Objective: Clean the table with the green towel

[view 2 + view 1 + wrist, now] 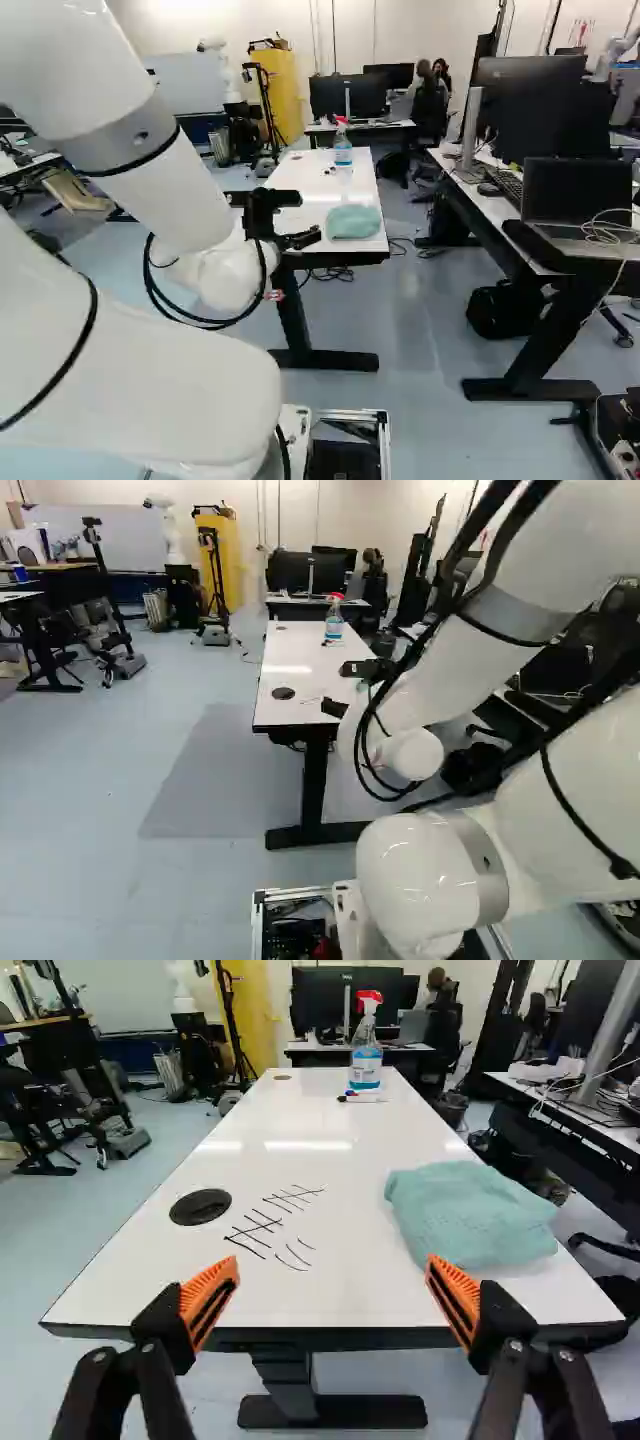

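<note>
Fingers (305,240) spread wide at the near edge of the white table (340,1300); the green towel (470,1215) lies crumpled ahead of the right finger. Black scribbles (265,1228) are ahead between them; farther off, a spray bottle (366,1065) and probably a marker (363,1099).

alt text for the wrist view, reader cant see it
An open gripper faces a white table with black pen strokes; a green towel lies at one side, a spray bottle and pens near the far end.

Green towel (470,1213), bunched, on white table (345,1160)
</note>
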